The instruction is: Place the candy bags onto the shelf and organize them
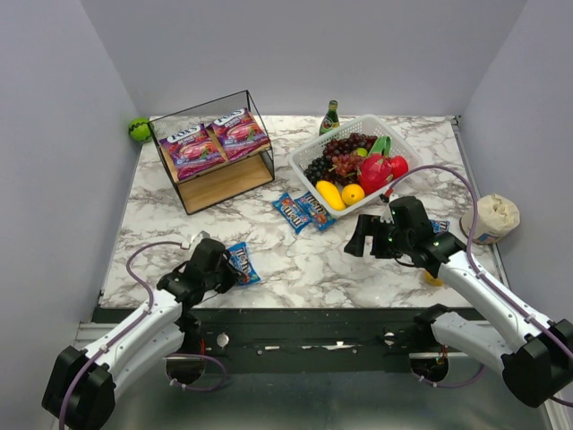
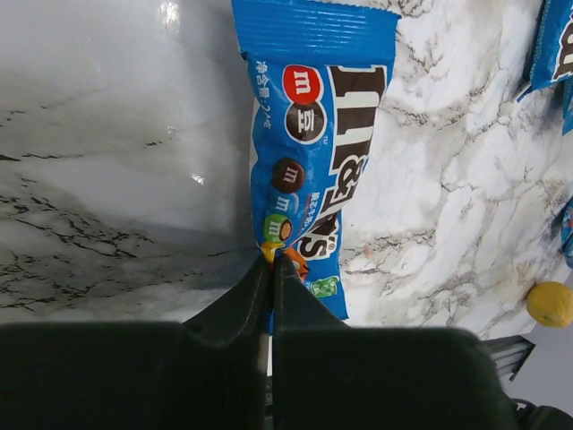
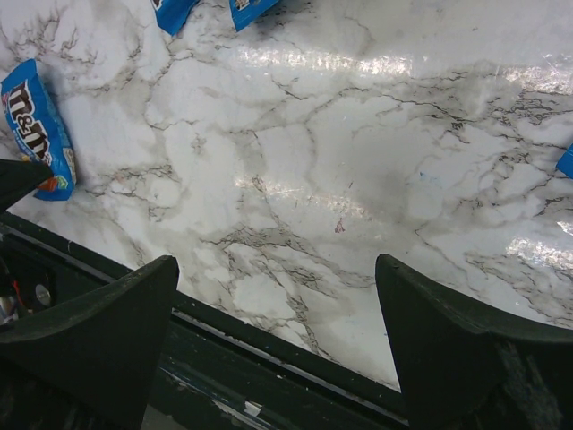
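Observation:
The shelf (image 1: 218,148), a black wire rack with wooden boards, stands at the back left with two purple candy bags (image 1: 213,140) flat on its top board. My left gripper (image 1: 224,267) is shut on the near end of a blue packet (image 1: 240,262), which lies on the marble near the front edge; in the left wrist view the packet (image 2: 313,134) stretches away from the shut gripper (image 2: 271,262). Two more blue packets (image 1: 303,211) lie mid-table. Another blue packet (image 1: 440,227) peeks out beside my right arm. My right gripper (image 1: 365,238) is open and empty above bare marble (image 3: 276,269).
A white lattice basket (image 1: 394,143) of fruit stands at the back right, with a green bottle (image 1: 330,116) behind it. A green ball (image 1: 139,129) sits left of the shelf. A wrapped roll (image 1: 491,218) is at the right edge. A small lemon (image 1: 432,279) lies under my right arm.

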Robot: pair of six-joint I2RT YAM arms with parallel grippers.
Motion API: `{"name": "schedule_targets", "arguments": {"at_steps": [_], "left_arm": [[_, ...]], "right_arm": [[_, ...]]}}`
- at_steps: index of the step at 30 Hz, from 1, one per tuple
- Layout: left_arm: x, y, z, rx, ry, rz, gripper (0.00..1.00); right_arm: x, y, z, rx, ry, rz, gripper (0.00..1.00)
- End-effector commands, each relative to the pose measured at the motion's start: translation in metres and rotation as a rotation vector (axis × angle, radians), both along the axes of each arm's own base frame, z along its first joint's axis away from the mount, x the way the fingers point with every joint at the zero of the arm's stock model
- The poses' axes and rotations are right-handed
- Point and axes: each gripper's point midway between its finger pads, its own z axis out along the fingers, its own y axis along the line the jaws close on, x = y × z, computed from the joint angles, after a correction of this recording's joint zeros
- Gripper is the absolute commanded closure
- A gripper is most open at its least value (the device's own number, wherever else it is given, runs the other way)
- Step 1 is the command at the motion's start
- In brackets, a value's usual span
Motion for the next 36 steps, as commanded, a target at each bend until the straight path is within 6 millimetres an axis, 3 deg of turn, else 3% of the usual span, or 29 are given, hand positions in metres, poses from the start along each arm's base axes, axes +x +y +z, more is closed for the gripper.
{"name": "schedule_targets", "arguments": {"at_steps": [1,9,13,23,31,36], "left_arm": [[0.004,0.024,0.002,0.150,0.004,0.043,0.96],[0.046,0.038,0.039,0.283,-0.102,0.058,0.97],[0.081,0.042,0.061,0.309,-0.164,0.058,0.97],[0.153,0.070,0.085,0.381,-0.263,0.077,0.96],[0.202,0.053,0.096,0.332,-0.350,0.036,0.96],[0.220,0.040,0.091,0.271,-0.368,0.046,0.96]], "right_arm": [[0.002,0.002,0.000,0.012,-0.004,0.011,0.01],[0.003,0.002,-0.001,0.004,-0.004,0.009,0.01],[0.003,0.001,-0.002,-0.002,-0.006,0.009,0.01],[0.005,-0.004,-0.005,-0.022,-0.012,-0.003,0.01],[0.008,-0.003,-0.005,-0.032,-0.009,0.004,0.01],[0.010,-0.002,-0.004,-0.037,-0.007,0.003,0.01]]}}
